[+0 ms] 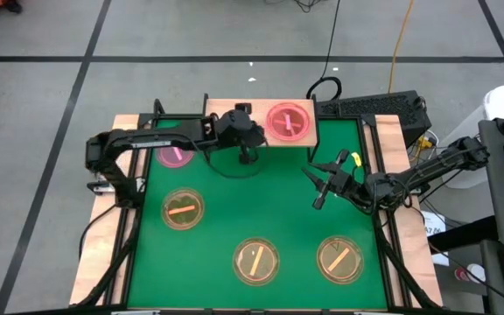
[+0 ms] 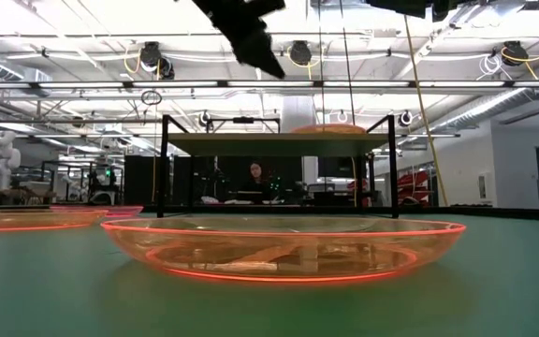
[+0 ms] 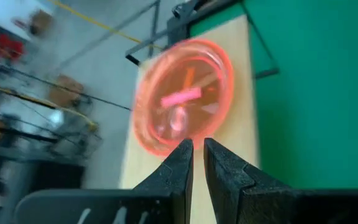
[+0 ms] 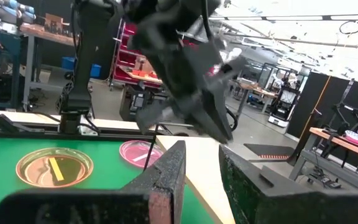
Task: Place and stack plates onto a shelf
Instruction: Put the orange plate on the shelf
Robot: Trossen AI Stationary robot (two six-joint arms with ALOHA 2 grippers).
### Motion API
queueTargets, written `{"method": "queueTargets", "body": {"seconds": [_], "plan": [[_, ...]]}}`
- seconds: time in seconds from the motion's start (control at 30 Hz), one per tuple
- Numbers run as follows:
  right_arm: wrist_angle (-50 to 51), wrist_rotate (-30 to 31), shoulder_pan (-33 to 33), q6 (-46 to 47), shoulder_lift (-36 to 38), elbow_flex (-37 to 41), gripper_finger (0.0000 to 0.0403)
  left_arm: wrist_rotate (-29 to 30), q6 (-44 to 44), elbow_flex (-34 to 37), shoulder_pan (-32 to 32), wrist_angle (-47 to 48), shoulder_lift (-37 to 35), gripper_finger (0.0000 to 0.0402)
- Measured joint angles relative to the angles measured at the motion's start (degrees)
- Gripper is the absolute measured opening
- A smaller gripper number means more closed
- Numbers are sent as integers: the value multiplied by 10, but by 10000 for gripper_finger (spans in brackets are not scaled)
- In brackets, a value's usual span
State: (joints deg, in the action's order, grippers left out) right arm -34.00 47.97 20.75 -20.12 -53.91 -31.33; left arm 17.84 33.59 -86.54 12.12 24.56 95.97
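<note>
Pink plate [image 1: 288,121] sits apparently near shelf [image 1: 234,107] edge, left end effector [image 1: 248,156] beside.

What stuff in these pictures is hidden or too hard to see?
- Pink plate on the green mat: high view, the left arm covers part of it.
- Pink plate on the shelf: left wrist view, blurred, so whether it is one plate or a stack is unclear.
- Shelf top: low view, seen edge-on, so only a sliver of what sits there shows.
- Left tool: low view, cut off by the top edge.
</note>
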Motion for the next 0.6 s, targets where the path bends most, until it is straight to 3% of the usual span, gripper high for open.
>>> {"method": "queueTargets", "body": {"seconds": [0.13,0.23,0.37,0.6], "plan": [[5,0,0,-1,0,0,82,-46,-58,22,-35,27,-70,47],[8,0,0,7,0,0,82,-36,-72,71,-75,16,-135,47],[10,0,0,12,0,0,82,3,-126,169,-117,-31,-231,47],[10,-1,0,31,-1,0,82,4,-236,389,-191,-160,-373,47]]}}
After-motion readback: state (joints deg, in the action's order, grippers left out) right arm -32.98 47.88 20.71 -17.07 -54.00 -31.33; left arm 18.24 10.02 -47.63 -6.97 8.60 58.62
